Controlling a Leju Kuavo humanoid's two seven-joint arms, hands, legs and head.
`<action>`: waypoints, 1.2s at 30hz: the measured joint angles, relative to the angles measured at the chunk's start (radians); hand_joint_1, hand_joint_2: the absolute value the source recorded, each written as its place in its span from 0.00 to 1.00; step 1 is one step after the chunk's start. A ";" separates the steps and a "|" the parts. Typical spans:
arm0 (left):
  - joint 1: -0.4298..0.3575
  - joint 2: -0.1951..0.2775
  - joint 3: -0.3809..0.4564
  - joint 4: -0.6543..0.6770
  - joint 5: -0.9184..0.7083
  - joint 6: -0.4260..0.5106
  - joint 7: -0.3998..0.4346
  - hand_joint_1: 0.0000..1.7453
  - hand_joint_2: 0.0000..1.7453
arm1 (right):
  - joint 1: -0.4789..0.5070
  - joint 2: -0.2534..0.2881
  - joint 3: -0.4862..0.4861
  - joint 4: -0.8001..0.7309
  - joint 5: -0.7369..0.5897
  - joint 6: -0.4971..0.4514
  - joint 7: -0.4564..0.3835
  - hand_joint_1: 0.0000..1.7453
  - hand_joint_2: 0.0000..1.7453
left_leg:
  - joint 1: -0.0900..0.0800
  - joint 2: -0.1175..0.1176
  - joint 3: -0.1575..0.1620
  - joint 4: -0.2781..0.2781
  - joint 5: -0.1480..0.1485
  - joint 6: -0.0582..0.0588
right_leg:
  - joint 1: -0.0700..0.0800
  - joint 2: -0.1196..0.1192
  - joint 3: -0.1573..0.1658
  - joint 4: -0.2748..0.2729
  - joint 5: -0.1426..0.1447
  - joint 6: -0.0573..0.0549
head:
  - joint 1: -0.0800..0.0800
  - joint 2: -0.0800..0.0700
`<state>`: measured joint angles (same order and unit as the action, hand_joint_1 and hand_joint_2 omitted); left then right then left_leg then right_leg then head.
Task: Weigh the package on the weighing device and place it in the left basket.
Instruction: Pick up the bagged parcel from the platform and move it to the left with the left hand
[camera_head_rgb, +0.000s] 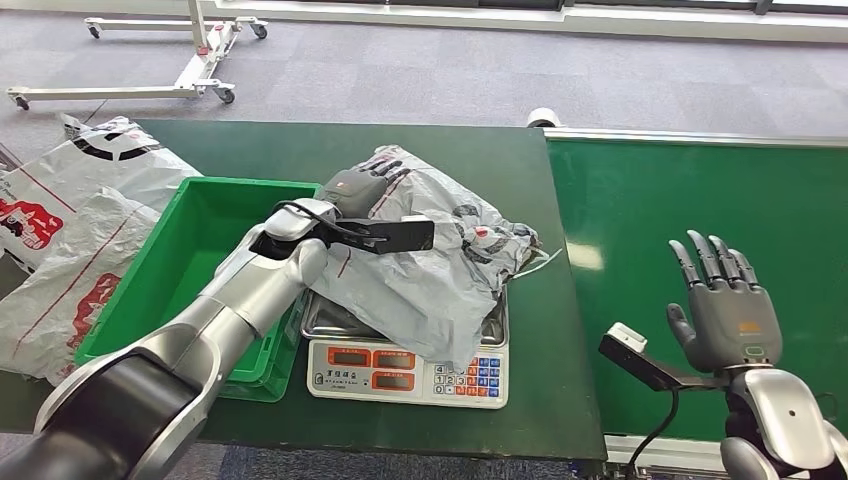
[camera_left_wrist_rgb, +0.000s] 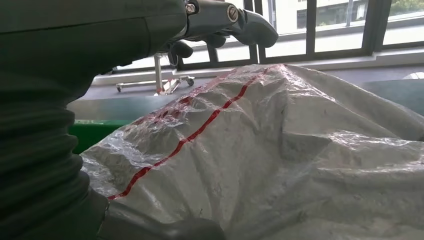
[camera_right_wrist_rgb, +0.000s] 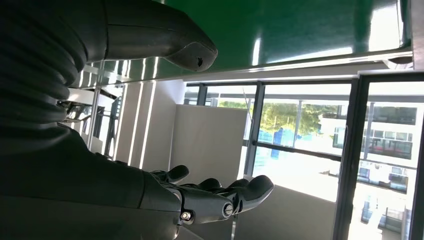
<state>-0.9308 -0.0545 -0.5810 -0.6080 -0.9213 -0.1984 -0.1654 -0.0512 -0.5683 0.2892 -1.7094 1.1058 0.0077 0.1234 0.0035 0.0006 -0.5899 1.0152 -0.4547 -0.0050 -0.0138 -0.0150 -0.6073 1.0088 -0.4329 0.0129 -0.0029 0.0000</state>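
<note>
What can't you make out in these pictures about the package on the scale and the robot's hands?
- Scale readout: digits too small in the head view.
- Scale pan: mostly covered by the package.
- Left hand grip: it rests on the package, but the wrist view shows its fingers above the plastic, so a hold is unclear.
- Green basket: its near inside is hidden by the left arm.

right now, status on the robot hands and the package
Left robot hand on top of the grey package, grip unclear. Package on the weighing scale. Right robot hand open over the conveyor belt. Green basket beside the scale.
</note>
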 joint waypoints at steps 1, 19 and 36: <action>0.001 0.000 0.002 0.003 0.013 -0.003 -0.001 0.00 1.00 | 0.000 0.004 0.002 0.001 -0.001 0.001 0.000 0.00 1.00 | 0.000 0.000 0.000 0.000 0.000 0.000 | 0.000 0.000 0.000 0.000 0.000 0.000 | 0.000 0.000; 0.108 -0.057 0.005 0.131 0.102 0.013 -0.005 1.00 1.00 | -0.043 0.051 0.036 0.021 -0.040 0.007 0.000 0.00 1.00 | 0.000 -0.001 0.001 0.000 -0.001 0.001 | 0.000 -0.001 0.002 0.000 -0.001 0.001 | 0.000 0.000; 0.139 -0.086 0.005 0.181 0.122 0.021 -0.015 1.00 1.00 | -0.060 0.106 0.078 0.032 -0.025 0.001 0.002 0.00 1.00 | -0.001 -0.004 0.010 -0.001 -0.006 0.003 | -0.001 -0.006 0.021 0.000 -0.008 0.003 | 0.000 0.000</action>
<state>-0.7919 -0.1400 -0.5760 -0.4267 -0.7988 -0.1774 -0.1801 -0.1110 -0.4622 0.3669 -1.6772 1.0808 0.0088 0.1259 0.0028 -0.0038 -0.5795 1.0146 -0.4604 -0.0021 -0.0151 -0.0208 -0.5861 1.0084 -0.4404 0.0158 -0.0031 0.0000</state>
